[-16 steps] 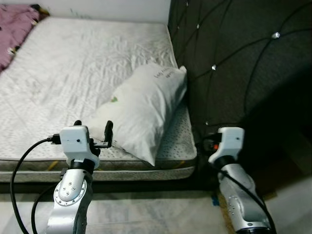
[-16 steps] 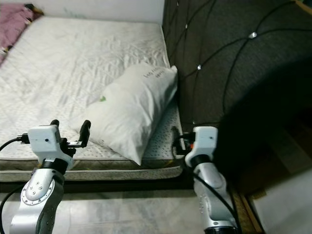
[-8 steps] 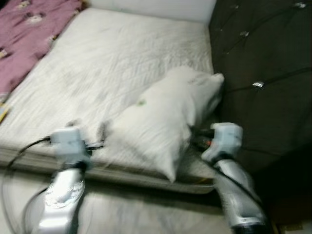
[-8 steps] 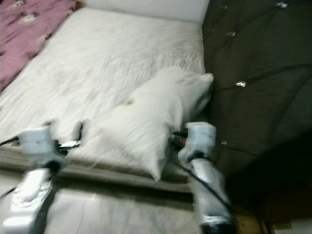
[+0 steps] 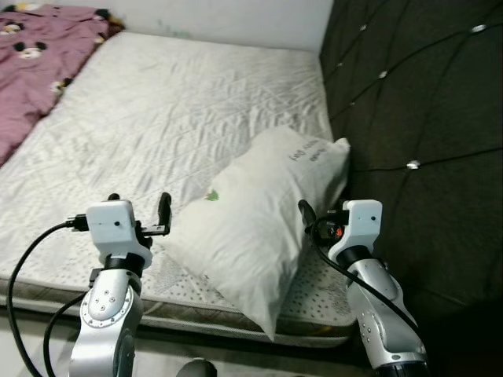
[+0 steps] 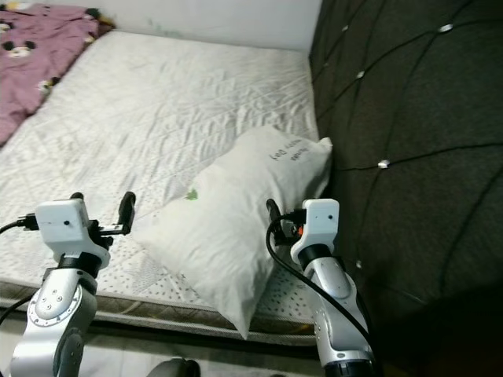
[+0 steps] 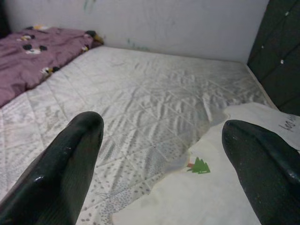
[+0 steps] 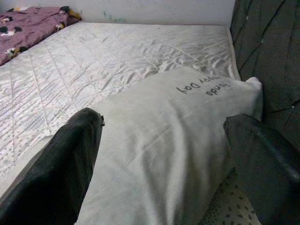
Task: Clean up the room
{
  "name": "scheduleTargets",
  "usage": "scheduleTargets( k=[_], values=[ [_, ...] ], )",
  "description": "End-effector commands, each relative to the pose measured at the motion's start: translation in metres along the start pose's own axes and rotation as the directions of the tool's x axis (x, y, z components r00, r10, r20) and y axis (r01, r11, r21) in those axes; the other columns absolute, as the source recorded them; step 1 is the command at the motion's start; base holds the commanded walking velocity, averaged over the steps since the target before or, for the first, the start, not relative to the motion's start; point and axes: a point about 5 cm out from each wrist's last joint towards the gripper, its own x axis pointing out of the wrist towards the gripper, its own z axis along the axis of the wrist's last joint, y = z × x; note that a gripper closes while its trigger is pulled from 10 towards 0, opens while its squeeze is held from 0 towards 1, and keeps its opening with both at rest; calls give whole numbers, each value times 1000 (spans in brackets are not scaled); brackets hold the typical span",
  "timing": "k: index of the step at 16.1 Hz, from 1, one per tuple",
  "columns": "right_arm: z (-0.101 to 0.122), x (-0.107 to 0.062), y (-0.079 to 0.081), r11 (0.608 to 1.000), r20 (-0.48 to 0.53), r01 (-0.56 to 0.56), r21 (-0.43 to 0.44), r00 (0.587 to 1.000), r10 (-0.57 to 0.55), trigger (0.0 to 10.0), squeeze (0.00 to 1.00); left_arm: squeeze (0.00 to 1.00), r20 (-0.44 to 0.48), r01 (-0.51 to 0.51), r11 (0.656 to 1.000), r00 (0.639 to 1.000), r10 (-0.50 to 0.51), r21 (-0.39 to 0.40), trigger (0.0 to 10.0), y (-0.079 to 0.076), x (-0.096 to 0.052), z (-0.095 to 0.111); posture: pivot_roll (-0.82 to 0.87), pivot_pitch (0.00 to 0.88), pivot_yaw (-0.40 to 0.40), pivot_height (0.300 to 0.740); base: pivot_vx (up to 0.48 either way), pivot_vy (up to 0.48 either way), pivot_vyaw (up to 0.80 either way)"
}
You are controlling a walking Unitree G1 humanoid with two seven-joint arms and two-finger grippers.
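Note:
A white pillow with a small green mark and dark lettering lies tilted on the near right corner of the white quilted mattress, its far end against the headboard. My left gripper is open over the mattress, just left of the pillow's near corner. In the right wrist view my right gripper is open too, low at the pillow's right side, and the pillow lies ahead between its fingers. Neither gripper holds anything.
A dark tufted headboard rises along the right of the bed. A purple patterned blanket lies bunched at the far left of the mattress. A white wall backs the bed. The mattress front edge is just below my arms.
The whole view has shifted: the camera moved left and nearer the bed. My right gripper, earlier before the headboard, is now beside the pillow. Both grippers stayed open.

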Motion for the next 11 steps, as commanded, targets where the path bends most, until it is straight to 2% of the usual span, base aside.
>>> scheduleTargets(
  k=[1,6,7,10,11],
  values=[
    [-5,-5,-9,1000,-17,28,3,999,-28,10000,0,0,-8,20,1000,1000,-20,-10,10000,-4,-3,-1,66,188,-41,740,0,0,0],
    [-5,-5,-10,1000,-21,27,9,999,-27,10000,0,0,-10,30,999,999,-31,-20,10000,-6,-3,-2,66,184,-42,740,0,480,0],
    [-6,-5,-9,1000,-27,24,-13,999,-24,10000,0,0,-6,28,999,1000,-28,-24,10000,-6,-4,-2,66,184,-44,740,0,480,0],
    [-6,-3,-11,999,-44,43,-15,998,-43,10000,0,0,-12,19,1000,1000,-19,-18,10000,-5,-3,-2,62,191,-46,740,0,0,0],
    [-5,-2,-13,997,-43,66,-27,997,-67,10000,0,0,-6,22,1000,1000,-22,-17,10000,-5,-3,-2,61,193,-45,740,0,480,0]
  ],
)
